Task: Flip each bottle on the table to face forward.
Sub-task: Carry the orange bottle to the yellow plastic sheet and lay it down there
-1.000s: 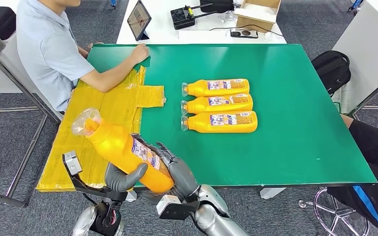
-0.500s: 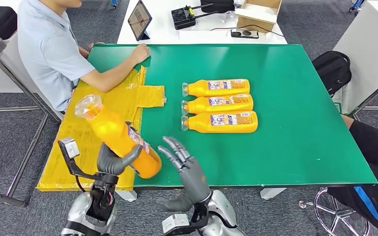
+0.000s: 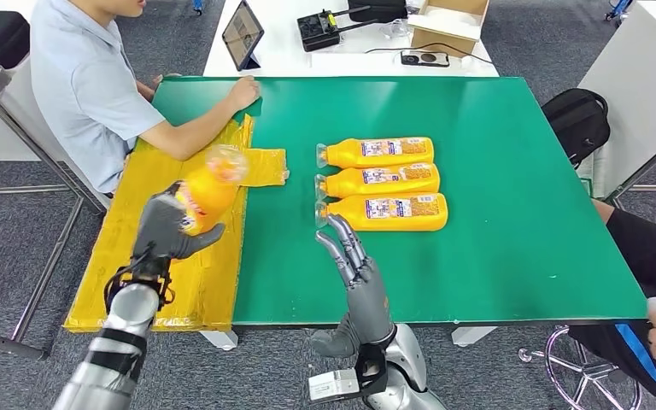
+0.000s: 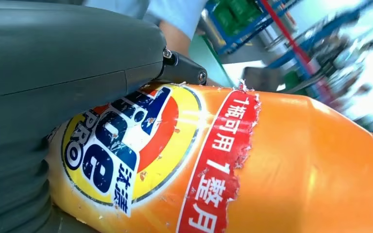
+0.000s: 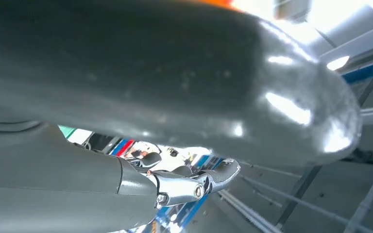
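A: Left hand (image 3: 164, 229) grips the bottle (image 3: 207, 191) mid-air above the yellow sheet (image 3: 149, 282)!

B: Right hand (image 3: 354, 265) is released, fingers spread. That glossy plastic looks slippery and full, probably heavy; wrap the body, not the neck.

Two silver, ribbed arms end in dark grey hands, the left hand (image 3: 164, 229) and right hand (image 3: 361, 278). Black cables loop at the left wrist. Small screws dot the glossy grey cover.

Bright, even; wrist bkgd blurred.
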Available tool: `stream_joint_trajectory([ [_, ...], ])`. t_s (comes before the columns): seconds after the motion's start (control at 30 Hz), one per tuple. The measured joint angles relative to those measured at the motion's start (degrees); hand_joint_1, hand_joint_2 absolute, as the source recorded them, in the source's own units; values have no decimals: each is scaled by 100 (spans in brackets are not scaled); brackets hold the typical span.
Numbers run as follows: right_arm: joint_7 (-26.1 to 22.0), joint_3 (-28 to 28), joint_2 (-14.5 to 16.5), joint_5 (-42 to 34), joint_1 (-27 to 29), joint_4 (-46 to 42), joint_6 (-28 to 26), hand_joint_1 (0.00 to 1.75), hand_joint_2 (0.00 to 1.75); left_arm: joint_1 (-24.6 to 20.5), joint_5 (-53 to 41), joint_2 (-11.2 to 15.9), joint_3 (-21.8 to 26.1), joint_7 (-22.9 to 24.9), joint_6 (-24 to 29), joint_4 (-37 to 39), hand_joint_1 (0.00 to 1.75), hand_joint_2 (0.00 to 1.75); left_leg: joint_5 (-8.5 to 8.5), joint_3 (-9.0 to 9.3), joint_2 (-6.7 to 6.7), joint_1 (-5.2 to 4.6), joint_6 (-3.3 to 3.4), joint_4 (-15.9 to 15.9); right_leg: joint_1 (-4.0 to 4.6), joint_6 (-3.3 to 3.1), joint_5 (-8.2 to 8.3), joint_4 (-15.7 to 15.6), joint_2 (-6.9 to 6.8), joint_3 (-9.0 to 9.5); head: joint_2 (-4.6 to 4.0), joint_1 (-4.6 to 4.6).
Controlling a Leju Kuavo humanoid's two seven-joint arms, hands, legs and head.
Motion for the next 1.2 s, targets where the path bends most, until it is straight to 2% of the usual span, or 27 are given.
stream_joint_trajectory([
  [0.17,0,57,-40,10,-19,-50,180,0,0,-893,-1846,221,-374,388,-13,1225,175,175,6,0,3,0,0,0,0,2,4,2,2,0,0,-1],
  [0.33,0,141,-90,-24,-42,-55,276,0,0,-1612,-2640,335,-707,695,-12,2342,175,175,9,-7,-4,1,-2,1,1,3,5,4,0,-2,0,0],
  [0.57,0,187,-116,-142,-54,-55,356,0,0,-2134,-2962,366,-917,964,-222,3295,175,175,8,-8,-4,1,-2,1,0,3,4,5,1,-3,0,-1],
  [0.83,0,192,-117,-361,-77,-31,507,0,0,-2401,-2915,348,-1026,1103,-1206,4132,175,175,9,-7,-4,1,-2,1,0,3,5,5,1,-2,0,2],
  [0.87,0,192,-117,-392,-85,-18,519,0,0,-2405,-2882,348,-1026,1092,-1299,4207,168,175,9,-7,-4,1,-2,1,0,3,5,5,1,-2,0,2],
  [0.9,0,192,-118,-419,-95,-6,528,0,0,-2411,-2861,348,-1026,1078,-1358,4271,140,175,9,-7,-4,1,-2,1,0,3,5,5,1,-2,0,3],
  [0.97,0,192,-118,-466,-116,19,532,0,0,-2434,-2821,348,-1021,1045,-1405,4363,53,175,9,-7,-5,1,-2,1,0,3,5,5,0,-1,0,2],
  [1.0,0,192,-118,-488,-128,32,531,0,0,-2449,-2795,349,-1014,1026,-1415,4397,16,175,9,-7,-5,1,-2,1,0,3,5,5,0,-1,0,2],
  [1.03,0,193,-118,-508,-138,45,530,0,0,-2460,-2759,349,-1002,1004,-1421,4424,0,175,9,-7,-5,1,-2,1,0,3,4,5,0,-1,0,2],
  [1.2,0,221,-121,-635,-204,102,510,0,0,-2478,-2326,345,-820,690,-1655,4507,0,175,9,-6,-5,0,-2,1,0,3,5,5,0,2,0,2],
])
